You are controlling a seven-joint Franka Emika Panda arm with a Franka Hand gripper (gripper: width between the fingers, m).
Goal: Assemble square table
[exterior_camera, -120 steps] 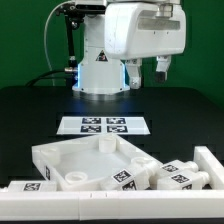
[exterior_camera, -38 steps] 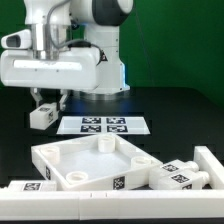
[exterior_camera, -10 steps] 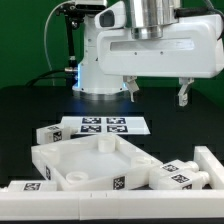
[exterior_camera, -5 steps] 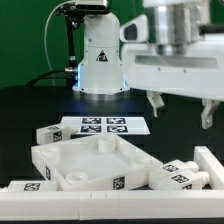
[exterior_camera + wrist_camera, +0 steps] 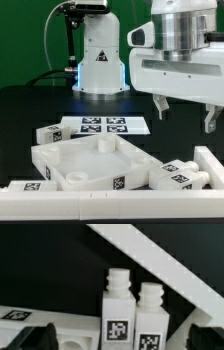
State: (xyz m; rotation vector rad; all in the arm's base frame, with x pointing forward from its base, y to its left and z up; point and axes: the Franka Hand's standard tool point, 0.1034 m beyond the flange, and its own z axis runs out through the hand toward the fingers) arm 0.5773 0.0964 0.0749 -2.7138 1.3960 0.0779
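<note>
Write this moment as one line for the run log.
two chunky white plastic legs: lying side by side | white square plastic tabletop: lying flat | gripper: open, empty, above legs

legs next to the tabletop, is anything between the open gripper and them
Nothing visible. The gripper hangs open above the legs with only air between; in the wrist view both lie uncovered. The long white bar lies beside them, not across.

White rimmed tabletop, flat — two tagged legs side by side beside it, third leg at another corner.
</note>
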